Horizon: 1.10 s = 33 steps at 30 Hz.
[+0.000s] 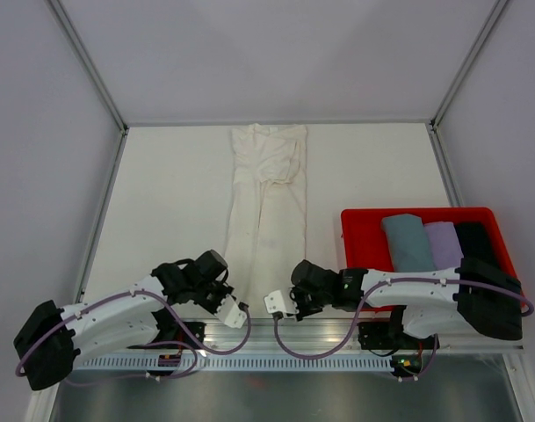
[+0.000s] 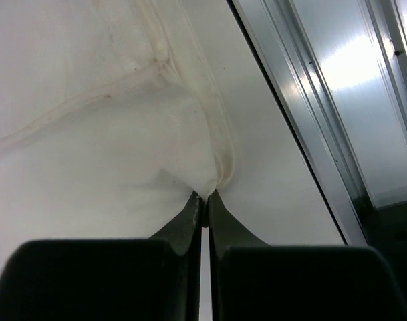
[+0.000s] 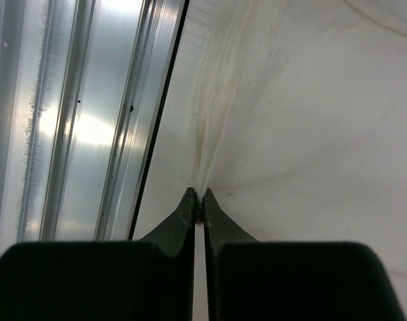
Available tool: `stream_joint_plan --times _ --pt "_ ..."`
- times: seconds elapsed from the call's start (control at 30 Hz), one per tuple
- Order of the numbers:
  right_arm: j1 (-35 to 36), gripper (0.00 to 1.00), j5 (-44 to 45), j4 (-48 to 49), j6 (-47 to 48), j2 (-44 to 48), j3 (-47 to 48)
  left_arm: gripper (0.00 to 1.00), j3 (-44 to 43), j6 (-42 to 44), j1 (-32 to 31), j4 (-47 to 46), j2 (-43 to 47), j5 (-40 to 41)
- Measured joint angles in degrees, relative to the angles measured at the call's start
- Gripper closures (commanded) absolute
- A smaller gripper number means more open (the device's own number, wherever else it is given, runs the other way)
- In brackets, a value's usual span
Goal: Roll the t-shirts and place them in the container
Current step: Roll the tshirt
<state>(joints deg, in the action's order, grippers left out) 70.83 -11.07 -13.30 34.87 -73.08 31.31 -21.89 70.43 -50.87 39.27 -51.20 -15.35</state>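
We see a white counter (image 1: 170, 202), pale grey panel walls (image 1: 276, 53) closing three sides, slim metal posts (image 1: 90, 66) at the far corners; a ribbed aluminium rail (image 3: 76, 134) along our near edge, bright glare on the rail

Top external: fixed high behind the arm bases, looking down and forward over the whole tabletop (image 1: 179, 202), far enough back to take in both arms and the red bin (image 1: 355, 233). Left wrist: set just behind the left claw (image 2: 204, 195), aimed along its fingers, very close to the cream trousers (image 2: 89, 134), metal rail (image 2: 323, 100) at right. Right wrist: same setting behind the right claw (image 3: 198, 195), rail at left. Shared by all three: the trousers' near end beside the tabletop's front edge.
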Motion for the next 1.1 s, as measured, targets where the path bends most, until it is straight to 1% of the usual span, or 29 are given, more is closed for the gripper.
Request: stream_joint_plan --times 0.1,0.23,0.33,0.43,0.57,0.73,1.0,1.1 --pt "-2.4 1.00 -2.6 -0.3 -0.4 0.7 0.0 0.98 -1.8 -0.2 0.0 0.8 -2.5 0.0" --pt "-7.6 1.00 -6.7 -2.8 -0.5 1.2 1.2 0.98 -7.5 -1.4 0.7 5.6 -9.4 -2.9" --pt "-10.0 1.00 -8.9 -5.3 -0.6 0.5 3.7 0.98 -10.8 -2.0 2.3 8.8 -11.8 -5.6" --pt "-12.4 1.00 -10.4 -6.1 -0.9 -1.3 5.5 0.98 -13.6 -2.3 6.5 12.0 -13.4 -8.5" --pt "-15.4 1.00 -11.6 -6.7 -2.0 -3.2 6.6 0.98 -19.3 -2.5 12.2 15.5 -18.8 -12.0" --pt "-18.5 1.00 -12.5 -6.7 -3.4 -2.8 6.6 0.98 -21.2 -2.4 15.0 17.2 -22.4 -13.7" --pt "-22.4 1.00 -12.9 -5.0 -5.4 -4.3 6.7 0.98 -26.7 -2.5 19.1 19.0 -31.5 -14.9" --pt "-23.7 0.98 -12.8 -4.6 -6.0 -5.0 6.8 0.98 -28.3 -2.5 20.2 18.9 -33.7 -14.9"
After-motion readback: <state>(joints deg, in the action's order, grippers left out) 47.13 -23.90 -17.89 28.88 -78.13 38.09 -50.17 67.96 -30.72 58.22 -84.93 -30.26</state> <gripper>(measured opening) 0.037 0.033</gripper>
